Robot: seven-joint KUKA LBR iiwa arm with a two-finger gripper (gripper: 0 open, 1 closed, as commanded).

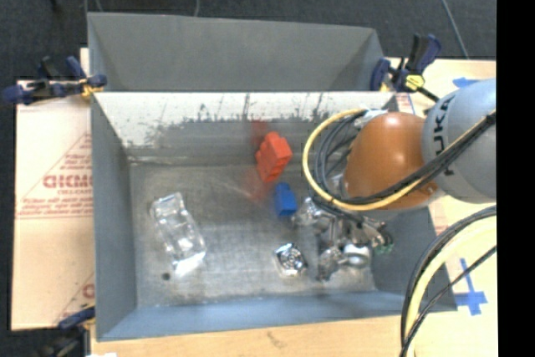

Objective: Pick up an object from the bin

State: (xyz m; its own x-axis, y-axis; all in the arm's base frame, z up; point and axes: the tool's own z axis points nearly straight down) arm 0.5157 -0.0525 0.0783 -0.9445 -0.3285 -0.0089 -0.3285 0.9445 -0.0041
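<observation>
My gripper (338, 248) is low in the bin's front right part, under the arm's orange cover. Just left of it on the floor lies a small crumpled silvery thing (290, 260), close beside the gripper and apart from it as far as I can see. A small blue block (286, 201) sits a little up and left of the gripper. Behind that, an orange-red block (273, 156) stands near the back wall.
A clear plastic piece (177, 234) lies on the bin's left side, far from the gripper. The arm with its cables covers the bin's right end. The bin's front wall is close below the gripper.
</observation>
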